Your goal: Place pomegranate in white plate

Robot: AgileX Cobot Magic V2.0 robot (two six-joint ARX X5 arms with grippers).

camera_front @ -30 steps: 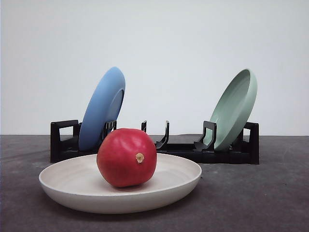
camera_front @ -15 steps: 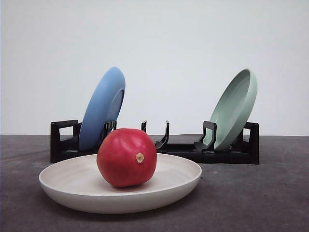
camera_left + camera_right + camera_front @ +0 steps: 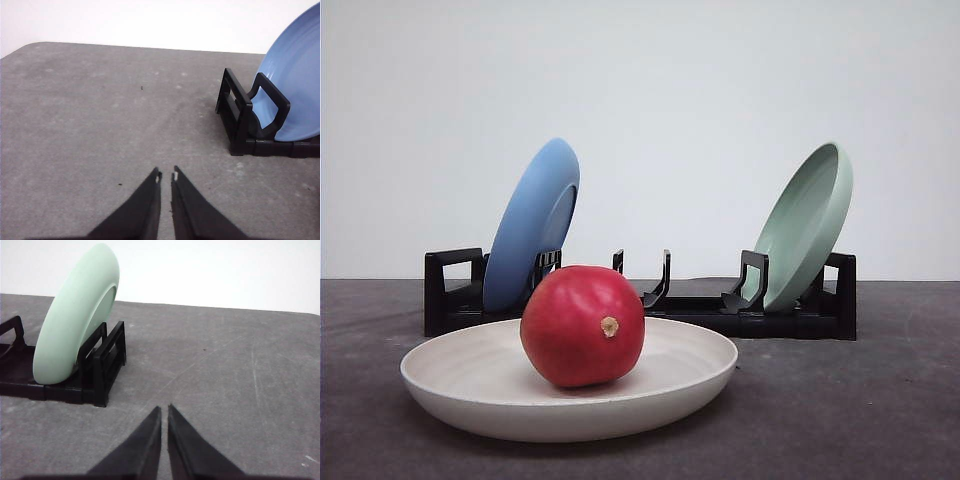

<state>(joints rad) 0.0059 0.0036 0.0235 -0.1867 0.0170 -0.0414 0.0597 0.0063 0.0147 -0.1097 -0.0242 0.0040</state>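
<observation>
The glossy red pomegranate [image 3: 582, 325] rests inside the white plate [image 3: 450, 395], which lies flat on the dark table in the front view, near the camera. Its tan stem nub faces the camera. My left gripper [image 3: 166, 176] is shut, its black fingers nearly touching over bare grey tabletop, with the rack's left end off to one side. My right gripper [image 3: 164, 409] is likewise shut with nothing between its fingers, over bare table beside the rack's right end.
A black dish rack [image 3: 800, 318] stands behind the white plate. A blue plate [image 3: 532, 225] leans in its left slot, and a pale green plate [image 3: 807, 225] leans in its right slot. The same blue plate [image 3: 297, 85] and green plate [image 3: 75, 315] appear in the wrist views.
</observation>
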